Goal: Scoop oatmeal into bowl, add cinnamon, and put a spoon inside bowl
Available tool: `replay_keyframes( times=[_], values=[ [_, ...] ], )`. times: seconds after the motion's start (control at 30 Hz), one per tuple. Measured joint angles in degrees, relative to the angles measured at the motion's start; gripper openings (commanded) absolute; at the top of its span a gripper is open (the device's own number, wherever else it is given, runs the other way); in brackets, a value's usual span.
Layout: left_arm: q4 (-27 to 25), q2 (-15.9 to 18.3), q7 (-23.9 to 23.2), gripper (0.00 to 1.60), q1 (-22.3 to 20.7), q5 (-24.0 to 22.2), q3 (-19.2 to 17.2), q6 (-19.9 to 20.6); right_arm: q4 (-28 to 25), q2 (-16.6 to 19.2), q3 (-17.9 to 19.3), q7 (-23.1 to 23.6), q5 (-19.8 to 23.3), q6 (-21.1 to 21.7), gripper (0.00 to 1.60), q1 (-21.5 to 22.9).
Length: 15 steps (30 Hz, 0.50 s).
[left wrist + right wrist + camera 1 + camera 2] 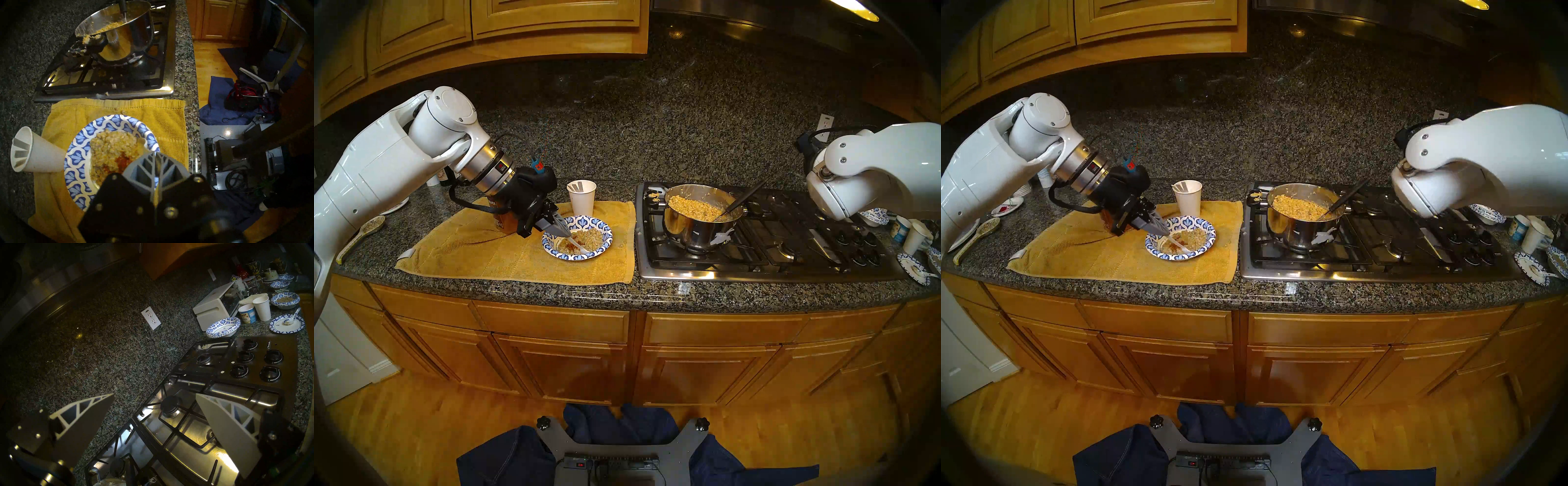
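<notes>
The blue-and-white patterned bowl [585,222] [1188,224] [76,152] sits on a yellow towel and holds a mound of oatmeal [587,236] [113,146] with a reddish-brown dusting on its near side. My left gripper [566,234] [155,153] hangs over the bowl's left rim, shut on the handle of the white plastic spoon [580,247] [1180,246], whose far end lies in the bowl near its front rim. The cinnamon jar [500,220] stands behind that gripper, mostly hidden. My right gripper [154,394] is open over the stove's right side, holding nothing.
A steel pot [687,234] of oatmeal with a black-handled serving spoon [746,198] stands on the stove's left burner. A paper cup [582,203] stands just behind the bowl. A speckled ceramic spoon [365,230] lies at far left. Bowls, cups and a toaster oven [219,302] crowd the right counter.
</notes>
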Motion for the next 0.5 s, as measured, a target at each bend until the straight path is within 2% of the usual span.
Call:
replay_keyframes(
  times=[0.27, 0.5],
  values=[
    [-6.6, 5.4, 3.4, 0.0, 0.4, -1.8, 2.2, 3.4, 0.0, -0.1, 0.0, 0.0, 0.0, 0.0, 1.6, 0.0],
    [-8.5, 9.1, 7.1, 0.0, 0.3, -2.6, 3.2, 7.3, 0.0, -0.2, 0.0, 0.0, -0.1, 0.0, 1.6, 0.0]
  ],
)
